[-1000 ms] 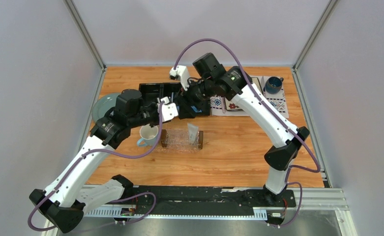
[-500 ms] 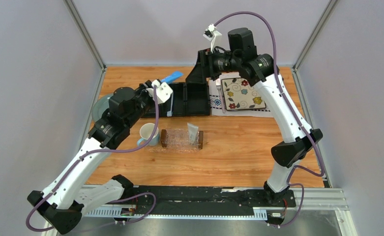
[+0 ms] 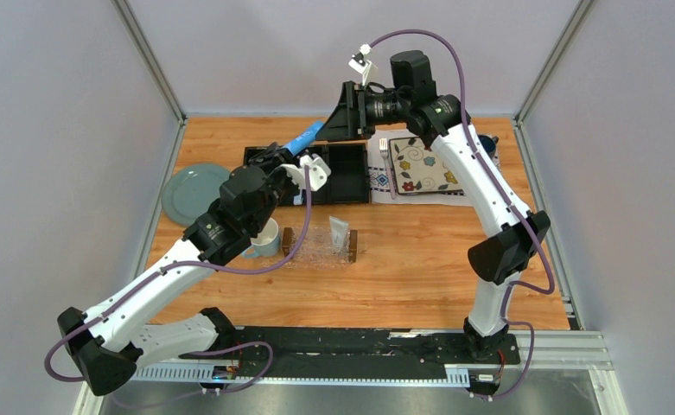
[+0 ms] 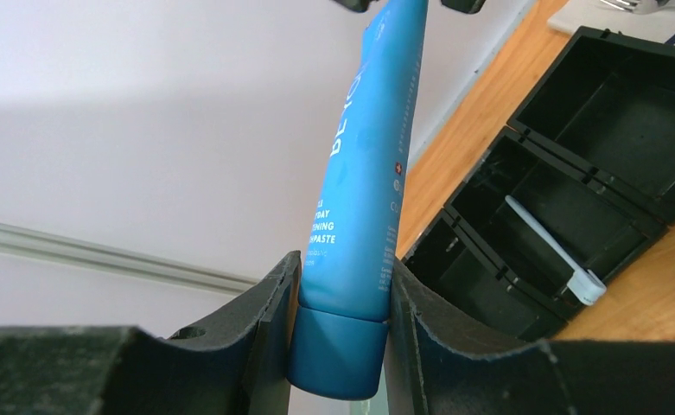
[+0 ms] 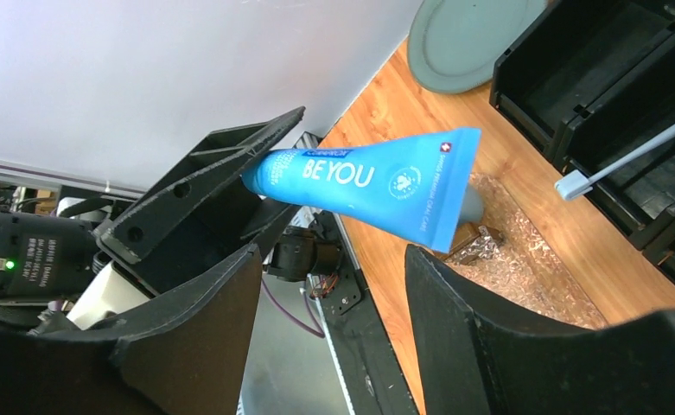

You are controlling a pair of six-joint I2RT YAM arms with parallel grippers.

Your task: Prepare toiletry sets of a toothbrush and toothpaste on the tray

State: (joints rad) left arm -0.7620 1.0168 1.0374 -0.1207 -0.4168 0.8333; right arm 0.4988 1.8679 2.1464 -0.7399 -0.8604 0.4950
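Note:
My left gripper (image 3: 283,157) is shut on the cap end of a blue toothpaste tube (image 3: 303,137) and holds it in the air above the black organizer (image 3: 351,164). The wrist view shows the tube (image 4: 364,173) clamped between both fingers (image 4: 342,268). My right gripper (image 3: 340,117) is open and empty (image 5: 332,259), close to the tube's flat end (image 5: 368,186). The pale toothbrush (image 4: 550,251) lies in an organizer compartment; it also shows in the right wrist view (image 5: 627,156). The clear tray (image 3: 288,242) sits mid-table with a pale tube (image 3: 340,232) in it.
A white mug (image 3: 264,238) stands just left of the tray. A grey-green plate (image 3: 185,192) lies at the far left. A floral plate (image 3: 429,164) and a fork (image 3: 385,149) rest on a patterned mat at the right, behind my right arm.
My left gripper has lifted the blue tube out of the organizer and carried it up and back. My right gripper has risen from the organizer and moved back, close to the tube's flat end.

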